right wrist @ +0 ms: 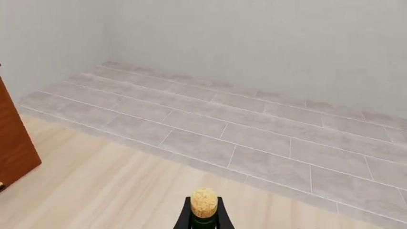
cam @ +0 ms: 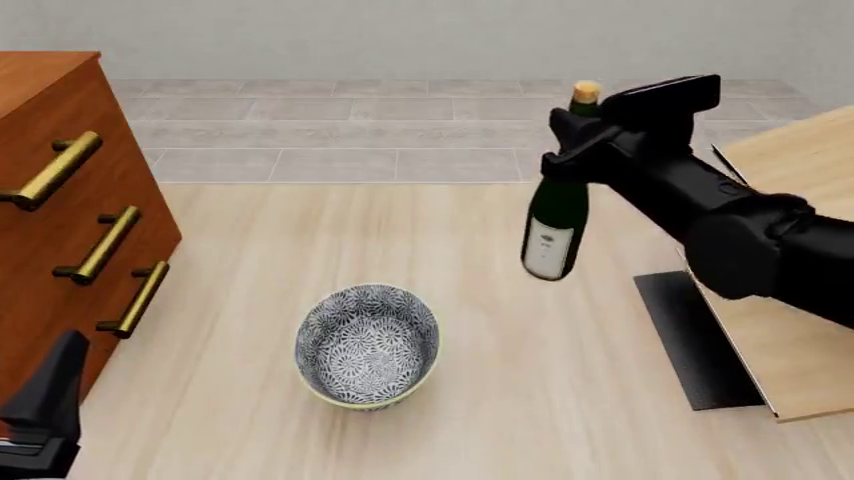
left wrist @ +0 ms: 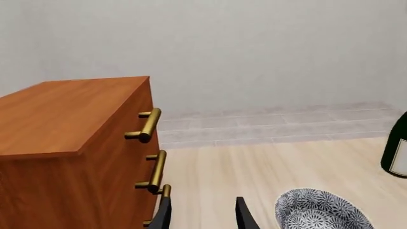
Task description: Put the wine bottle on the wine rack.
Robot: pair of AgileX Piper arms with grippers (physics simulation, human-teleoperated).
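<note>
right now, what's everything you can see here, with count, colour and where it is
wine bottle: one, dark green with tan cork and white label, held upright above the table by its neck, right of centre
wine rack: one, light wood panel on a black base, right edge of the table, only partly in view
bowl: one, blue-and-white patterned, on the table near centre, in front of the bottle
drawer cabinet: one, reddish-brown with three brass handles, left side of the table
table: one, light wood, under everything
floor: grey tiles, beyond the table
left gripper: one, black, fingers apart, low at the near left by the cabinet
right gripper: one, black, fingers shut on the bottle neck
</note>
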